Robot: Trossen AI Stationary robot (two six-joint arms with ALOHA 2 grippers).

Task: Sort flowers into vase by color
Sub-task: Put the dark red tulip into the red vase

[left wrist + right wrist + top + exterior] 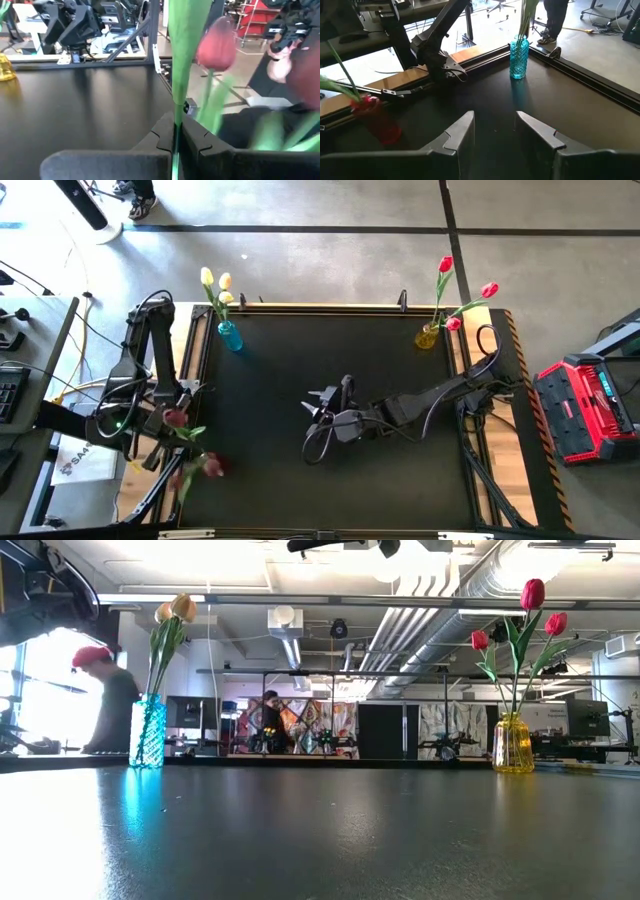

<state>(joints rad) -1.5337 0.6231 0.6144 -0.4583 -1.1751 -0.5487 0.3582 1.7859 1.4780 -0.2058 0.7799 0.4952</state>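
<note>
Table (330,470) fills most of what I see from above: a black mat with a wooden frame, both arms reaching over it. My right arm (440,395) stretches in from the right edge toward the middle, and the right gripper (322,405) hangs above the bare centre of the mat with its fingers (460,132) standing apart and nothing between them. My left arm (140,380) sits at the left edge of the table, folded back over its own mount.

The left gripper (176,137) is clamped tight on a green stem (179,60), which runs straight up between the two dark fingers (205,142) in the left wrist view. Just beside that stem I see a dark pink tulip head (216,47). From above, that pink flower (175,418) sits at the left edge of the mat by the gripper, and a second dark pink one (212,466) lies a little nearer the front edge; I cannot tell whether the second is held or resting on the table.

At the far left corner stands the blue vase (230,336), upright, with cream-yellow tulips (215,280) in it. At the far right corner stands the yellow vase (427,337), also upright, holding red tulips (445,266). The two vases are well apart, one at each end of the back edge.

Beyond the table, the low view shows a person (110,705) in a red cap behind the blue vase. A red case (585,405) sits off the right side of the table.
</note>
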